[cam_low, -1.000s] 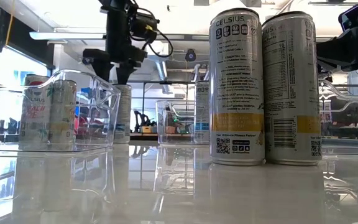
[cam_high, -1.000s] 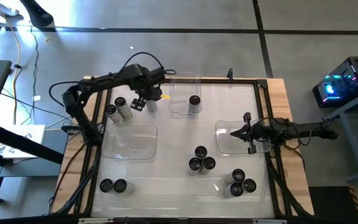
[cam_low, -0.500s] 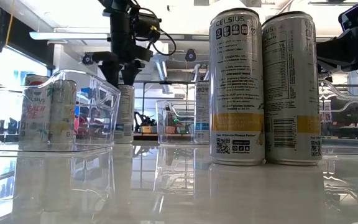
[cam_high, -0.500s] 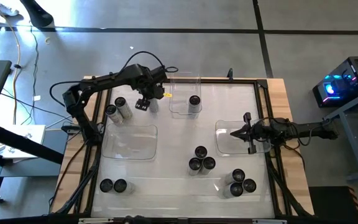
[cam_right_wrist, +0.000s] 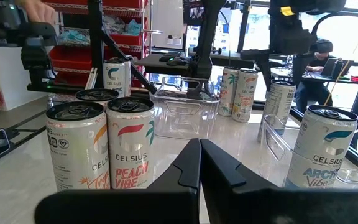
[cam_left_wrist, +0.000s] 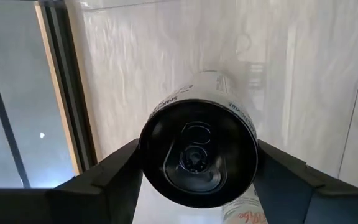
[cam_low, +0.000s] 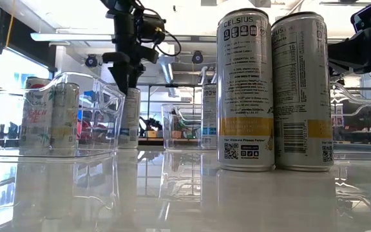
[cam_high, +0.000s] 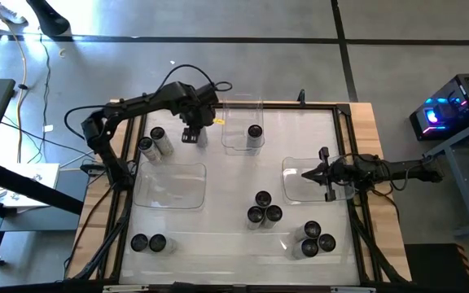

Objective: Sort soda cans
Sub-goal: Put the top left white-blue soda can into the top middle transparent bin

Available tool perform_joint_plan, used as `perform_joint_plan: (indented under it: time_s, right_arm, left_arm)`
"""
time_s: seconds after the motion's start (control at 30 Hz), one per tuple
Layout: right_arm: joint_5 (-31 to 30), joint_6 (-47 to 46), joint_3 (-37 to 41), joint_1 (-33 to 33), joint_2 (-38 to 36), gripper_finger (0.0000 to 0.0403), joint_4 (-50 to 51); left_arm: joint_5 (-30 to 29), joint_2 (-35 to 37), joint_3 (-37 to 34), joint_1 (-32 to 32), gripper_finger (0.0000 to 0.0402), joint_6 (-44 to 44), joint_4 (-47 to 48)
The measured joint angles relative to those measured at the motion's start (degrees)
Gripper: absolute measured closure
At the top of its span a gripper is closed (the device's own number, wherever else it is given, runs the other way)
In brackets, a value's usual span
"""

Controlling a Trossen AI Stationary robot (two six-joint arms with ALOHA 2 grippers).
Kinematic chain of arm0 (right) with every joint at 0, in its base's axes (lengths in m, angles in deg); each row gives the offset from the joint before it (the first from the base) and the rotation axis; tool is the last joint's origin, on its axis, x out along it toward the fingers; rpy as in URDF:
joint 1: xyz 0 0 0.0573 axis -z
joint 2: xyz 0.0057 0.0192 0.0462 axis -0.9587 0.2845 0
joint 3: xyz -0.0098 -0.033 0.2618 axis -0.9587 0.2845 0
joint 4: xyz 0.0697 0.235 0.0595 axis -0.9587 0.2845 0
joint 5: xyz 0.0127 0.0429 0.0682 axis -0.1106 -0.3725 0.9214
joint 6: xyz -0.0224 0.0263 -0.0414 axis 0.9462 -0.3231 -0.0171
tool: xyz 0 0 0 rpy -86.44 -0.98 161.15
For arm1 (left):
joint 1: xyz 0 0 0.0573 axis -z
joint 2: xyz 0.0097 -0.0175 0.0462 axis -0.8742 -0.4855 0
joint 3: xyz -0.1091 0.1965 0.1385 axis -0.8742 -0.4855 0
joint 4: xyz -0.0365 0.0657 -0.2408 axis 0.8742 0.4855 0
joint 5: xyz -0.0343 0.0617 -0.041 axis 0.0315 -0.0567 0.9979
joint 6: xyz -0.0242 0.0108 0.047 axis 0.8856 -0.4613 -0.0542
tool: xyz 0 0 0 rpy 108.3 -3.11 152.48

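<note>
My left gripper (cam_high: 192,133) hangs at the table's far left, closed on a soda can and pointing down. In the left wrist view its two fingers stand on either side of the dark round top of the soda can (cam_left_wrist: 197,152). This can (cam_low: 129,119) stands upright on its base, and in the high view the gripper hides it. My right gripper (cam_high: 304,173) is shut and holds nothing, level above the clear right tray (cam_high: 332,195). Another can (cam_high: 255,132) stands in the far tray (cam_high: 233,145). My left gripper grips the soda can from above, with one finger (cam_left_wrist: 107,177) on each side of its top rim (cam_left_wrist: 160,112). The fingers touch it. The can stands upright on the table.
Two cans (cam_high: 151,142) stand left of my left gripper and two more (cam_high: 148,242) at the near left. A group of three (cam_high: 263,210) and another group (cam_high: 313,239) of three stand toward the near right. A clear tray (cam_high: 169,185) lies at the left.
My left gripper has moved a little toward the table's right, over the can, and has turned about its vertical axis, so the low view now sees it edge-on. The cans and my right arm have kept still.
</note>
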Motion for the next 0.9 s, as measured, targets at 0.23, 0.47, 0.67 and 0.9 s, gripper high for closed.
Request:
perform_joint_plan:
  time_s: [0.23, 0.47, 0.67, 0.9]
  right_arm:
    - [0.0, 0.0, 0.0, 0.0, 0.0, 0.0402, 0.0]
    - [0.0, 0.0, 0.0, 0.0, 0.0, 0.0402, 0.0]
    - [0.0, 0.0, 0.0, 0.0, 0.0, 0.0402, 0.0]
    - [0.0, 0.0, 0.0, 0.0, 0.0, 0.0402, 0.0]
  left_arm:
    - [-2.7, -0.2, 8.4, 3.4, 0.0158, 1.2, 6.1]
    - [-6.5, -0.1, 22.9, 5.6, 0.0158, 2.7, 6.5]
    - [0.7, -0.5, 26.3, 5.9, 0.0158, 4.7, 3.3]
    - [3.9, -7.3, 26.1, 8.0, 0.0158, 3.1, 1.0]
